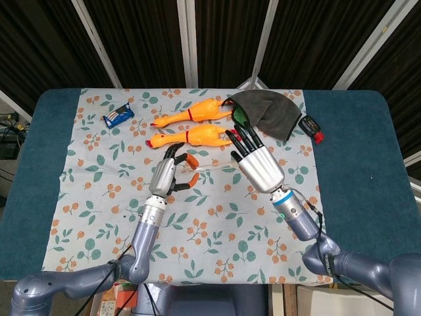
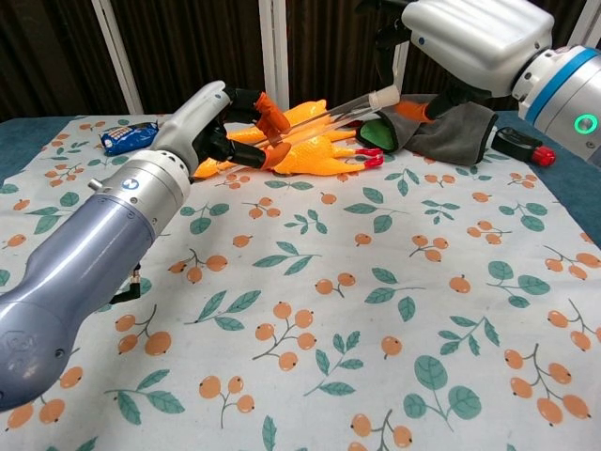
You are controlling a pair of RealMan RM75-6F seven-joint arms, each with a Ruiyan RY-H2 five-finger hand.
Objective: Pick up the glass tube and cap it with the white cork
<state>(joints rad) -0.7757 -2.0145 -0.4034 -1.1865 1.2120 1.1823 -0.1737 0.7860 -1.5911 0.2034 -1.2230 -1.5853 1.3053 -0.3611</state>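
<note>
Glass tube (image 2: 315,114): held off the table in the left hand, slanting up toward the right, over the middle of the patterned cloth; in the head view it shows faintly (image 1: 209,164) between the two hands.
White cork (image 2: 383,95): sits at the tube's right, raised end, just below the right hand; whether that hand touches it cannot be told.
Left hand (image 2: 218,117): fingers closed around the tube's left end, orange fingertips pinching it; in the head view (image 1: 166,175) it sits left of centre.
Right hand (image 2: 470,38): raised at the far right, above the cork; in the head view (image 1: 256,161) its dark fingers point away, stretched out and slightly apart; a grip cannot be made out.
Rubber chickens (image 1: 191,137): two orange ones lying on the cloth beyond the hands, one farther (image 1: 195,112) than the other.
Grey cloth (image 1: 270,112): bunched at the far right, with something green at its left edge.
Snack packet (image 1: 118,116): blue, far left on the cloth.
Small black item (image 1: 310,124): right of the grey cloth, on the blue tabletop (image 1: 355,151).
</note>
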